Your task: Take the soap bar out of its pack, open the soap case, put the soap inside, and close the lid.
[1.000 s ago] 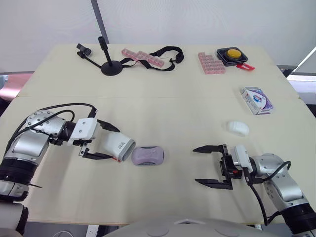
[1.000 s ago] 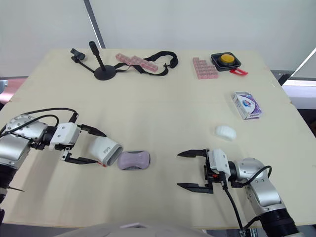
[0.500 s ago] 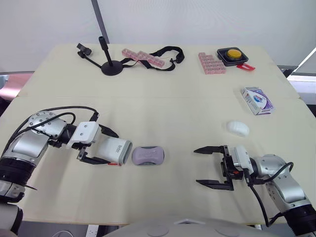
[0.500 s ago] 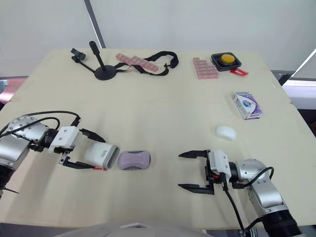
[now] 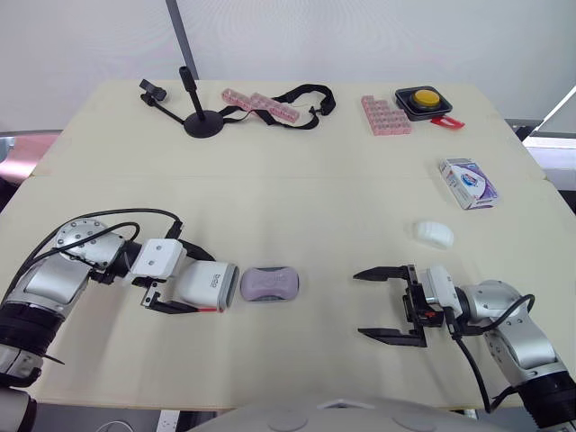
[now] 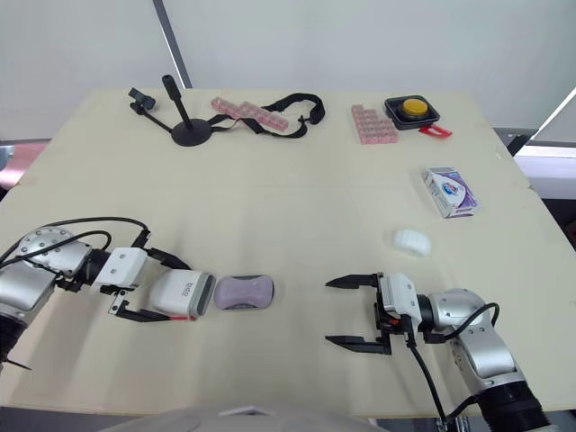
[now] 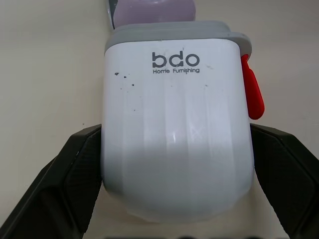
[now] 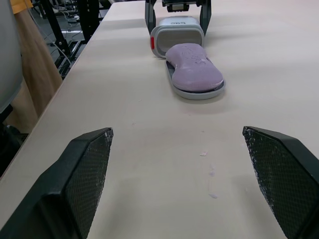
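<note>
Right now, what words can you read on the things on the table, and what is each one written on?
"bdo": on the white soap case cover, in big dark letters.
"Home Furnishing": on the same cover, in small letters just under "bdo".
Soap pack: it has printing, but it is too small to read.
Purple soap: there are faint marks on its top, too blurred to read.

I'm seeing the case lid (image 5: 205,285) held in my left gripper, just left of the soap (image 5: 269,283). The pack (image 5: 468,183) is sitting far right.
</note>
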Tool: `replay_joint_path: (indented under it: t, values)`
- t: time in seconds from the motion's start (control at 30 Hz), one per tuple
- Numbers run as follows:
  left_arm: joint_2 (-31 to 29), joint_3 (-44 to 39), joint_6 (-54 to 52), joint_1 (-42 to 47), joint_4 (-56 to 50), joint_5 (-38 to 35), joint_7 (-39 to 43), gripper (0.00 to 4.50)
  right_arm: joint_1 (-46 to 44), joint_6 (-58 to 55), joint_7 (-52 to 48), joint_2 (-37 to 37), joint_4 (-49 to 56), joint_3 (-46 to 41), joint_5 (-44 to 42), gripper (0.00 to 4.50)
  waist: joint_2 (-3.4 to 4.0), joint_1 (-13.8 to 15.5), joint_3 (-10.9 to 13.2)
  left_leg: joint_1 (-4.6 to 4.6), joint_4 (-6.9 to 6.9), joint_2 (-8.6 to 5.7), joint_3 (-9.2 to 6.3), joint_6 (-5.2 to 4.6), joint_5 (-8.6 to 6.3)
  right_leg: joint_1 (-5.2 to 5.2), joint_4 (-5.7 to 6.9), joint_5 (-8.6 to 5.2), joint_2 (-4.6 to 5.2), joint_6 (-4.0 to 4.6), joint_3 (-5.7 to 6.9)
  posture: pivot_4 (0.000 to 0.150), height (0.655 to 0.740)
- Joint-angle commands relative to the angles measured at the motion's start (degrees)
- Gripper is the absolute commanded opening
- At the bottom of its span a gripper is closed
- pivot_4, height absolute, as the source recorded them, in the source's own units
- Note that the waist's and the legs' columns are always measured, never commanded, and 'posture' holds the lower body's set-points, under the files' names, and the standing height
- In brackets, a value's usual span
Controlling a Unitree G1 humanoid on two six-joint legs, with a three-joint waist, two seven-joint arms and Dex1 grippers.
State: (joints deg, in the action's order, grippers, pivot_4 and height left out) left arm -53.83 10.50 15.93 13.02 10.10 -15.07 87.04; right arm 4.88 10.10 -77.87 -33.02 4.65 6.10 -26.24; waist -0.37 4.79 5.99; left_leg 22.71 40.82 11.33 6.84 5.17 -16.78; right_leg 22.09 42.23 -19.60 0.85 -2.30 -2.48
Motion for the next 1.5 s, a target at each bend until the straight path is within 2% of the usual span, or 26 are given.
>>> replay_joint_path:
  t: [0.03, 0.6, 0.73, 1.0, 1.33, 1.5]
  values:
    - [0.10, -2.28, 1.70, -0.11, -1.22, 0.28, -1.39, 4.50, -0.66, 0.65, -0.37, -0.38, -0.03, -1.86, -1.60, 4.45, 0.00, -0.02, 0.00, 0.00, 0.00, -0.01, 0.00, 0.00, 0.00, 0.00, 0.00, 0.00, 0.01, 0.00, 0.00, 0.150, 0.7143]
    - [-0.16, -2.30, 3.05, -0.05, 0.14, 0.18, -1.79, 4.50, -0.48, 2.26, -0.53, 0.33, -2.26, -3.49, -2.33, 4.45, 0.00, -0.10, 0.00, 0.00, 0.00, 0.00, 0.00, 0.00, 0.00, 0.00, 0.01, 0.00, 0.00, 0.00, -0.01, 0.150, 0.7143]
    - [-0.25, -2.27, 3.25, 0.00, 0.47, 0.30, -1.74, 3.48, -0.33, 2.62, -0.23, 0.46, -2.36, -3.27, -2.04, 4.50, 0.00, -0.10, 0.00, 0.00, 0.00, 0.00, 0.00, 0.00, 0.00, 0.00, -0.02, 0.00, 0.01, 0.00, -0.01, 0.150, 0.7143]
    - [-0.29, -2.66, 4.50, 0.23, 1.11, 0.89, -2.74, 3.47, -2.28, 1.06, 0.47, -0.71, -0.11, -1.32, 0.28, 4.50, 0.00, -0.17, 0.00, -0.01, 0.00, 0.00, 0.01, 0.00, 0.00, 0.00, -0.03, 0.00, 0.00, 0.00, 0.00, 0.150, 0.7143]
    - [0.00, -4.19, 2.60, -0.81, -1.40, -0.63, -3.97, 3.47, -16.11, -24.48, 12.38, 0.99, 12.72, 9.50, 3.35, 4.50, 0.00, 0.32, 0.00, -0.13, -0.01, 0.00, 0.02, 0.01, 0.01, -0.03, 0.12, 0.00, -0.05, 0.00, 0.05, 0.150, 0.7143]
    - [0.01, -5.15, 1.28, -2.42, -3.16, -1.07, -4.51, 3.47, -24.00, -36.65, 18.02, 5.31, 17.77, 17.67, 5.98, 4.50, 0.01, 0.16, 0.01, -0.12, -0.04, 0.04, 0.02, 0.07, 0.04, 0.05, 0.17, 0.00, -0.14, 0.00, 0.04, 0.150, 0.7143]
